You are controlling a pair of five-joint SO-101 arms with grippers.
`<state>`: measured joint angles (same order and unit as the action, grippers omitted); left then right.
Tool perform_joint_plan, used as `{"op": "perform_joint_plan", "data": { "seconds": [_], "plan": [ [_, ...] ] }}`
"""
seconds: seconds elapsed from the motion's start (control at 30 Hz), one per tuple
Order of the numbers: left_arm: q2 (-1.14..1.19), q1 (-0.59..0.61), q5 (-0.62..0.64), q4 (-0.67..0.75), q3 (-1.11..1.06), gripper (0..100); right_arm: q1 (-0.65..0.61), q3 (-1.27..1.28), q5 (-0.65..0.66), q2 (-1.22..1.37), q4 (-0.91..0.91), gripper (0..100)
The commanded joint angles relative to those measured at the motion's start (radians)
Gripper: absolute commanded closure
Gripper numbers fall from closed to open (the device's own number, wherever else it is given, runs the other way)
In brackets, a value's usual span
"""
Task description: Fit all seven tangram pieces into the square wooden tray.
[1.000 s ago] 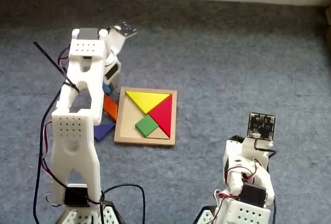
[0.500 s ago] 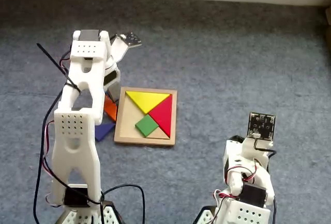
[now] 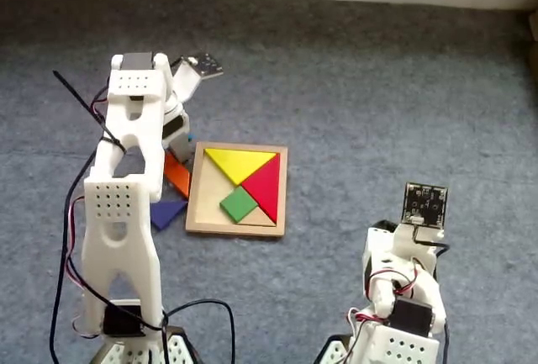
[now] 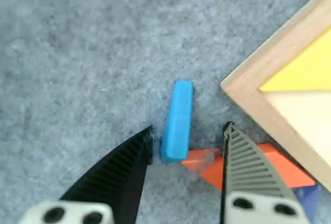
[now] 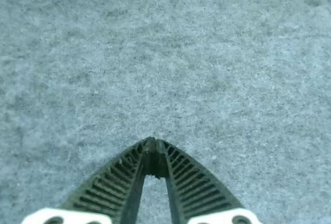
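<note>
Purple sits farthest left: a dark piece (image 3: 166,211) lies flat on the grey carpet (image 3: 378,87). The orange piece (image 3: 177,175) is just beyond it, and both are just beside the square wooden tray (image 3: 235,229).

Our left gripper (image 4: 189,128) hangs over this loose pile with its jaws apart, one on each side of the near end of the light blue piece (image 4: 177,120). We judge it sits there because that piece is the next to lift.

The blue piece seems tipped on its thin edge, its near end touching the orange one. Its long axis runs straight ahead of the gripper, and the far end points onto bare carpet just off the tray's corner. Held that way, it offers its two broad faces to the pads.

In the tray, the yellow triangle (image 3: 239,162), red triangle (image 3: 266,184) and green square (image 3: 239,204) lie flat, with pale floor left bare.

Farther right, our right gripper (image 5: 155,144) rests well apart from the tray, jaws together on nothing, which leaves room for the left arm.
</note>
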<state>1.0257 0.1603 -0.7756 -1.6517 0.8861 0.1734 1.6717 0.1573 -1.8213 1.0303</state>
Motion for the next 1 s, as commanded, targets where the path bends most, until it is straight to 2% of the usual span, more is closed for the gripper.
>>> {"op": "perform_joint_plan", "data": {
  "seconds": [0.0, 0.13, 0.4, 0.57, 0.63, 0.73, 0.97],
  "plan": [
    [0.001, 0.024, -0.014, 0.014, 0.012, 81, 0.008, 0.108, -0.008, -0.015, -0.021, 99.2],
    [-0.005, 0.016, -0.014, 0.014, 0.012, 88, 0.008, 0.108, -0.008, -0.015, -0.021, 99.2],
    [-0.022, 0.013, -0.011, 0.005, 0.039, 95, 0.01, 0.108, -0.008, -0.015, -0.021, 99.2],
    [-0.096, 0.013, -0.008, -0.104, 0.099, 100, 0.01, 0.108, -0.008, -0.015, -0.021, 99.2],
    [-0.14, 0.013, 0.043, -0.112, 0.09, 100, 0.01, 0.108, -0.008, -0.015, -0.021, 99.2],
    [-0.213, 0.013, 0.086, -0.112, 0.047, 100, 0.01, 0.108, -0.008, -0.015, -0.021, 99.2],
    [-0.404, -0.051, 0.08, -0.112, -0.209, 100, 0.01, 0.108, -0.008, -0.015, -0.021, 99.2]
  ]
}}
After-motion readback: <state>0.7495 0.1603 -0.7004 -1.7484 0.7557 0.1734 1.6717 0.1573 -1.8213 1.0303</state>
